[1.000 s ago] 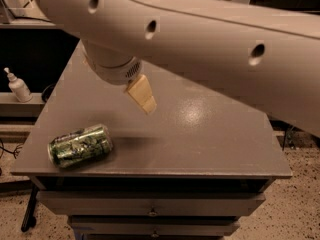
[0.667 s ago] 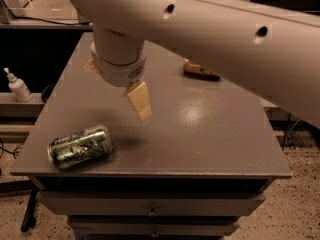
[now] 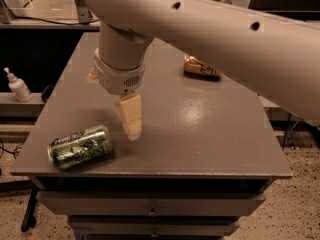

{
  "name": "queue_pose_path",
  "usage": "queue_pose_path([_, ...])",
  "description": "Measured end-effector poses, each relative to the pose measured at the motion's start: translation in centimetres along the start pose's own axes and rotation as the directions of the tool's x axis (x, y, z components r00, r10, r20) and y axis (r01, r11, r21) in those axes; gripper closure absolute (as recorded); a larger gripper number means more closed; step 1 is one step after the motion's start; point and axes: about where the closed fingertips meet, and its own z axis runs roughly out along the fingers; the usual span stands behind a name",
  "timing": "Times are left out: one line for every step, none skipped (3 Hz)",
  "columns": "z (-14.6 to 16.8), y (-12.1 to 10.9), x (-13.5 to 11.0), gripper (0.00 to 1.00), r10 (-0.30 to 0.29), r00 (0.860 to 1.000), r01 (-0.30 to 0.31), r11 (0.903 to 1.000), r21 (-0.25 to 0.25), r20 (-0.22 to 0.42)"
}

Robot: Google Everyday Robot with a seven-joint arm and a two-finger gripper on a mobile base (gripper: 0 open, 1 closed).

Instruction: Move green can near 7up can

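Gripper [image 3: 132,128], fully open, hung at frame centre-left; green can [image 3: 80,146] lay on its side just lower left, axis near-horizontal.

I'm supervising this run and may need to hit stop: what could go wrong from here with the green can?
1. The green can lies on its side near the front-left edge of the table. The hand hangs just right of it, so a glancing touch could roll it off.
2. No 7up can shows. The arm hides much of the table's rear, so the goal spot is uncertain.
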Motion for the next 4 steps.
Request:
queue_pose_path([-0.3,0.5,-1.1,0.0,0.106,0.994,-0.105,0.9942,-0.022,0.037])
queue_pose_path([-0.6,0.8,-2.3,0.0,0.193,0.979,-0.192,0.9809,-0.033,0.06])
queue_pose_path([-0.5,0.6,-3.8,0.0,0.256,0.963,-0.254,0.9667,-0.033,0.083])
queue_pose_path([0.0,-0.2,-5.7,0.0,0.305,0.947,-0.303,0.9524,-0.028,0.104])
